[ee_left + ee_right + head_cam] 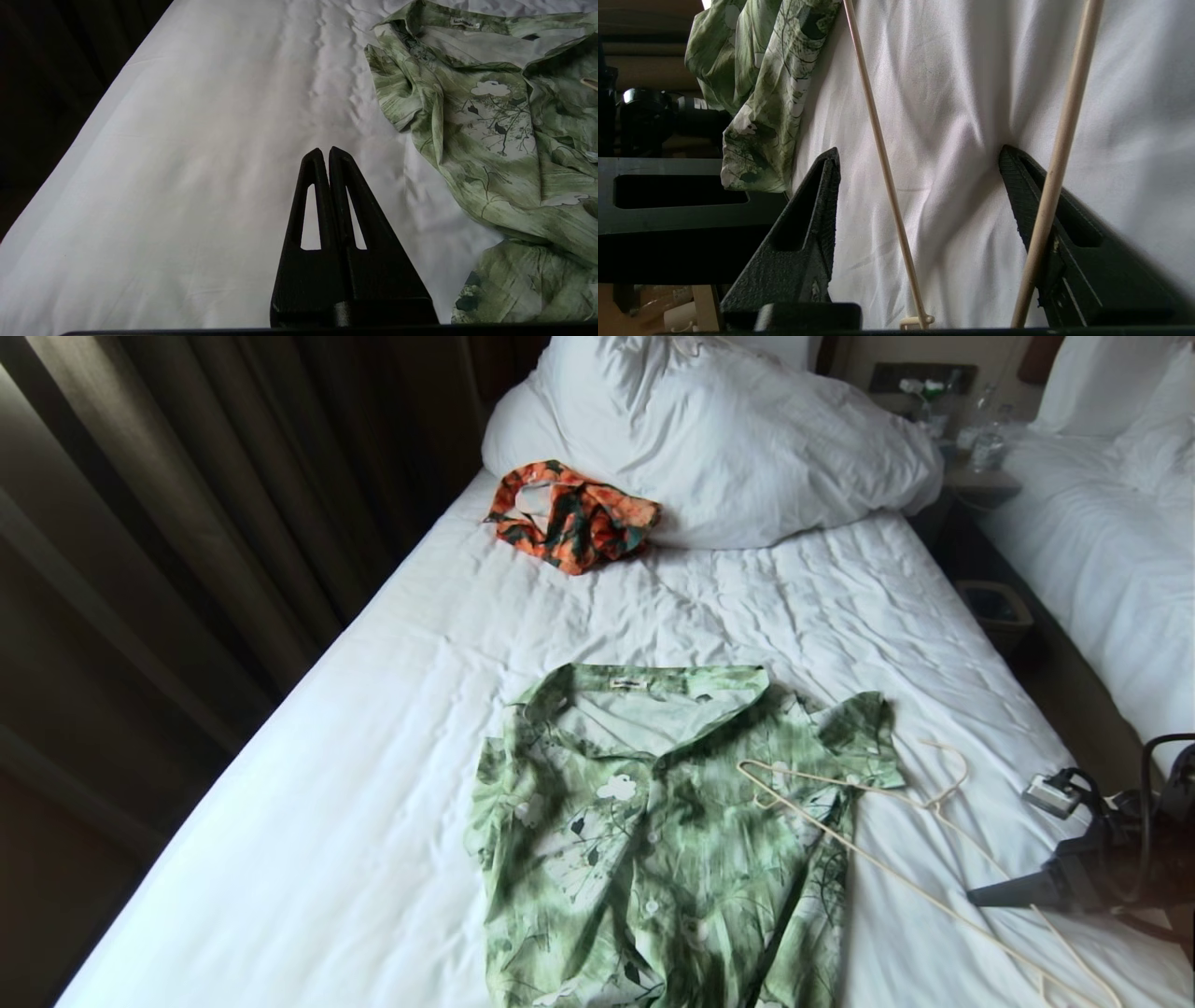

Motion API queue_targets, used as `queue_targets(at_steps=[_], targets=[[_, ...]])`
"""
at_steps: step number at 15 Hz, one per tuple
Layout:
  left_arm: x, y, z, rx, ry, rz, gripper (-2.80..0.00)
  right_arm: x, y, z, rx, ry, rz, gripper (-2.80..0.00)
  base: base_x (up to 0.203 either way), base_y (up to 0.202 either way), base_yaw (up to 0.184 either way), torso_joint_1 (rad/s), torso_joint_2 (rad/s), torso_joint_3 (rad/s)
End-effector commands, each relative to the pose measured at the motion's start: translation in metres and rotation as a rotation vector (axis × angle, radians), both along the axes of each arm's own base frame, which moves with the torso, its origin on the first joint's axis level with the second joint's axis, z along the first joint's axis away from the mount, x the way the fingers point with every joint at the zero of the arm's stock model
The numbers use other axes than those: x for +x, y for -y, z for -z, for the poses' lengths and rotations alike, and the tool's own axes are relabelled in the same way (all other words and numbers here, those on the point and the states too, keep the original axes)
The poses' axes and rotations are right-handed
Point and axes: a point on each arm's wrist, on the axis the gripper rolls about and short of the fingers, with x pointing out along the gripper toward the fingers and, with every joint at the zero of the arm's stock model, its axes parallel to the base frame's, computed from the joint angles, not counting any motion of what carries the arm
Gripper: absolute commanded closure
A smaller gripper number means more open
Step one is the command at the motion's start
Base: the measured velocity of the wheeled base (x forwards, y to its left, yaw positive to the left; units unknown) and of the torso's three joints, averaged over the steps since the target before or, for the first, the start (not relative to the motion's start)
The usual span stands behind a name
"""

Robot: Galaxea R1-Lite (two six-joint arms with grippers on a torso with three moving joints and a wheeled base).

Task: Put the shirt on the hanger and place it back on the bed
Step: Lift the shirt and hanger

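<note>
Bed (392, 728) fills the head view, a broad sweep of creased white sheet running up to a puffy duvet (747, 439) and pillow. Shirt (653, 840) next, spread flat near the foot end, collar open, thin green cloth printed with white flowers and leaves, soft and rumpled along its edges. Beside it, on the robot's right, lies the hanger (896, 859): a slim cream triangle of wire-like rod, one end resting over the shirt's sleeve, the curved hook pointing toward the second bed (1102, 551). Up by the pillow sits a crumpled orange garment (571, 518), out of play.

Now the right gripper (920, 158): it's down at the sheet with its ribbed black fingers (822, 210) standing wide apart, nothing held. One thin rod of the hanger runs between them, and the other rod crosses in front of the far finger. The left gripper (324, 154) hovers over bare sheet beside the shirt, fingers pressed together, empty.

The risk, as I read it: the rod is thin, smooth and lying flat on yielding fabric, so closing fingers could pinch a fold of sheet along with it, or the rod could skid sideways and slip out. Lift carelessly and the end lying on the sleeve may drag the light shirt and bunch up its neat layout.
</note>
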Motion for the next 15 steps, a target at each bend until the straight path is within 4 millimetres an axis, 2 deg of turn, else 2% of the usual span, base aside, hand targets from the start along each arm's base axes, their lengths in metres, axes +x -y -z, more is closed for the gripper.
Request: queue_targets(at_steps=[1, 9, 15], targets=[[0.000, 0.000, 0.000, -0.001, 0.000, -0.001, 0.00, 0.000, 0.001, 0.001, 0.008, -0.002, 0.002, 0.00, 0.000, 0.000, 0.000, 0.000, 0.00, 0.000], [0.000, 0.000, 0.000, -0.001, 0.000, -0.001, 0.00, -0.001, 0.005, -0.001, 0.005, 0.007, 0.014, 0.00, 0.000, 0.000, 0.000, 0.000, 0.00, 0.000], [0.000, 0.000, 0.000, -0.001, -0.001, -0.001, 0.00, -0.008, 0.011, -0.012, 0.020, 0.046, 0.046, 0.00, 0.000, 0.000, 0.000, 0.000, 0.00, 0.000]])
